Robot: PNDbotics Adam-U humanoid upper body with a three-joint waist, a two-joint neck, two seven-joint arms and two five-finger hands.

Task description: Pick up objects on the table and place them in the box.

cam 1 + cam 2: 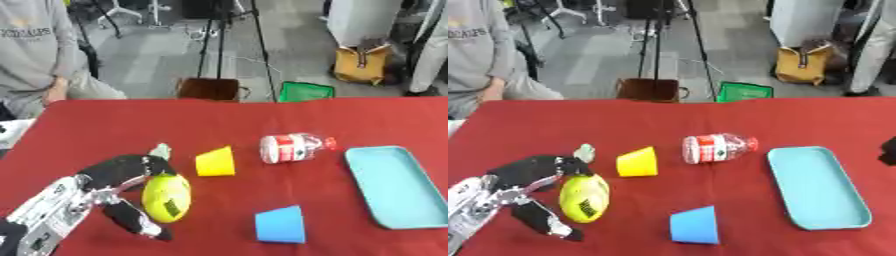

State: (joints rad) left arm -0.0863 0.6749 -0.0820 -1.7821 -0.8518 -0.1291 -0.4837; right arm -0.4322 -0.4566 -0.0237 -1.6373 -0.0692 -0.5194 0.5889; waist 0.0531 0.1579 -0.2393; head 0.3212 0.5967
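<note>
My left hand (118, 187) comes in from the lower left, its fingers (140, 165) curled over a yellow-green ball (166, 197) and its thumb (140, 222) under it, down on the red table (114, 125). A yellow cup (215, 162) lies on its side just right of the fingers. A blue cup (280, 225) lies near the front edge. A clear bottle (296, 147) with a red-and-white label lies on its side at the centre. A shallow light-blue box (420, 200) sits at the right. A dark part of my right hand (888, 150) shows at the right edge.
A small pale grey-green thing (161, 150) lies by my left fingertips. A person in grey (35, 55) sits beyond the table's far left corner. Behind the table are tripod legs, a brown bag (208, 89), a green basket (306, 92) and a yellow backpack (360, 64).
</note>
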